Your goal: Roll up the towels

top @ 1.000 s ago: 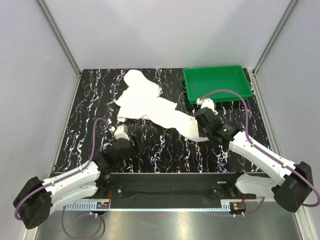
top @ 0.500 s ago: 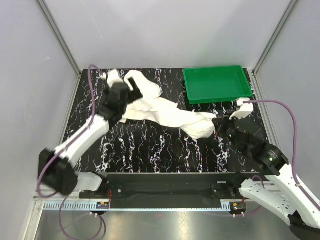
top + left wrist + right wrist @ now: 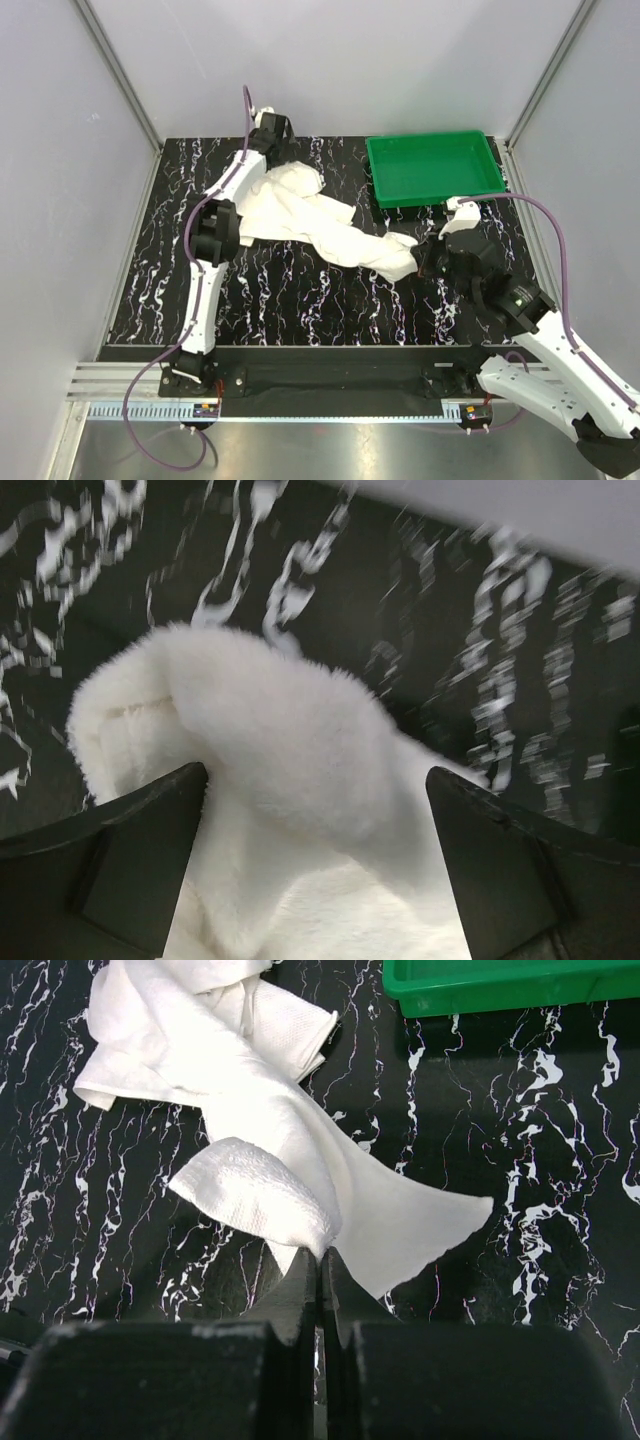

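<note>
The white towels (image 3: 300, 205) lie bunched together on the black marbled table (image 3: 300, 290), stretching from the back left toward the right. I cannot tell one from the other. My left gripper (image 3: 272, 158) reaches to the far end of the heap. In the left wrist view it (image 3: 315, 865) stands wide open, with fluffy towel (image 3: 290, 740) between and below its fingers (image 3: 120, 860), not gripped. My right gripper (image 3: 420, 252) is shut on the near right end of the towel. In the right wrist view its tips (image 3: 322, 1258) pinch a folded corner of the cloth (image 3: 265, 1195).
A green plastic tray (image 3: 433, 167) stands at the back right, and its edge (image 3: 500, 985) shows at the top of the right wrist view. Grey walls and metal rails close in the table on the left, back and right.
My left arm has swung from the near left of the table out to the far end of the towels, and its gripper has opened wide. The right gripper stays shut on the towel end.
</note>
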`<move>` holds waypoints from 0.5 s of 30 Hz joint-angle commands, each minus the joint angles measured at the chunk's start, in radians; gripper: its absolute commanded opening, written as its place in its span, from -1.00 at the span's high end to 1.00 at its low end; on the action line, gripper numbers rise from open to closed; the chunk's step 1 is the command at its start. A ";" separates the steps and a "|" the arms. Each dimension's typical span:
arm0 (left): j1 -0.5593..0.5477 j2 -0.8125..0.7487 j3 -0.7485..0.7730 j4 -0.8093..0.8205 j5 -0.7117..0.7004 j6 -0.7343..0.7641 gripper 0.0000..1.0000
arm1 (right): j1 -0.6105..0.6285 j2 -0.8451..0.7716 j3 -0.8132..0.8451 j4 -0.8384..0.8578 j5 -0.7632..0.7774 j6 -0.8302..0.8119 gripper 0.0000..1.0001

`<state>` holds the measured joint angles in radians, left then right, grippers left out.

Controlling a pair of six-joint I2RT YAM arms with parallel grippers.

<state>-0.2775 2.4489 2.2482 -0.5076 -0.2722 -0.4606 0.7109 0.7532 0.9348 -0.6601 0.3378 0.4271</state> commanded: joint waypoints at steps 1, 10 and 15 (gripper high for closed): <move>0.023 -0.034 -0.008 -0.092 0.013 -0.009 -0.98 | 0.004 -0.011 0.015 -0.004 0.006 -0.005 1.00; 0.046 -0.022 -0.050 -0.140 0.033 0.034 1.00 | 0.004 -0.008 0.029 -0.018 -0.011 0.025 1.00; 0.153 -0.132 -0.062 -0.131 0.016 0.040 1.00 | 0.004 -0.034 0.016 -0.026 0.016 0.048 1.00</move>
<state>-0.2184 2.4432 2.1891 -0.6094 -0.2409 -0.4389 0.7109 0.7483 0.9348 -0.6891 0.3378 0.4492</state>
